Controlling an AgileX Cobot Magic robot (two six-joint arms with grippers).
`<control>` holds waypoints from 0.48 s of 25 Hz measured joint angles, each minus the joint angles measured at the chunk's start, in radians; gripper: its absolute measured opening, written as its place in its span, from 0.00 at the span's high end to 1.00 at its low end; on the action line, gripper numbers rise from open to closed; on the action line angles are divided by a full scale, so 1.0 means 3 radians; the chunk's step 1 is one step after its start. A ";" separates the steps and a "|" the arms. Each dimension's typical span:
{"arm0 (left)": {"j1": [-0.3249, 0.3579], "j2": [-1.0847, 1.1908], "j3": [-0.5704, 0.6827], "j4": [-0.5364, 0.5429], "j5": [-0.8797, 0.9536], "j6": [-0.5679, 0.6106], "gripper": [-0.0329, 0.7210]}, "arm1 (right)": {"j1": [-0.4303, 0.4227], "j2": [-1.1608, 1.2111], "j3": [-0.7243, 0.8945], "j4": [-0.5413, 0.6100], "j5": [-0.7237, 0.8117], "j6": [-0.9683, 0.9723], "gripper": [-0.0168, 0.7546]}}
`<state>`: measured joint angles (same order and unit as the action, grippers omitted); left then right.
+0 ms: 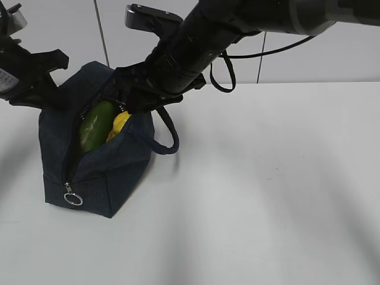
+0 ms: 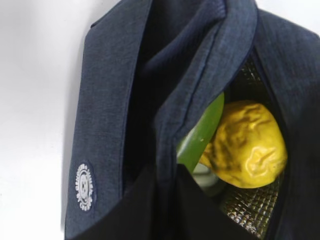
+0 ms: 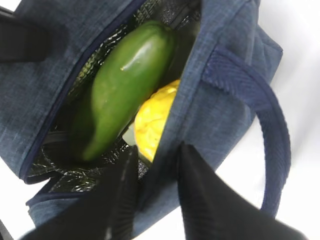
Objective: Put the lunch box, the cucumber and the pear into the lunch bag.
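The navy lunch bag stands open at the left of the table. The cucumber and the pear lie inside it. My left gripper is shut on the bag's left rim; in the left wrist view its jaws pinch the fabric beside the cucumber and the pear. My right gripper reaches across and is closing on the right rim, with one finger inside the bag. The cucumber lies beside the pear. A pale sliver of the lunch box shows beneath them.
The bag's zipper ring pull hangs at the near end. A strap handle loops out on the right side and also shows in the right wrist view. White table extends to the right; a wall stands behind.
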<state>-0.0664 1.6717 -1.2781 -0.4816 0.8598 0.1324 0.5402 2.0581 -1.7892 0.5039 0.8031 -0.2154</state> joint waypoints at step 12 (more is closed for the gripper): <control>0.0000 0.0000 0.0000 -0.0048 0.0007 0.0027 0.94 | 0.0000 0.0007 0.0000 -0.0039 0.0080 0.0006 0.96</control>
<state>-0.0664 1.6717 -1.2781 -0.4962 0.8618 0.1405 0.5402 2.0603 -1.7892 0.4921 0.8271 -0.2137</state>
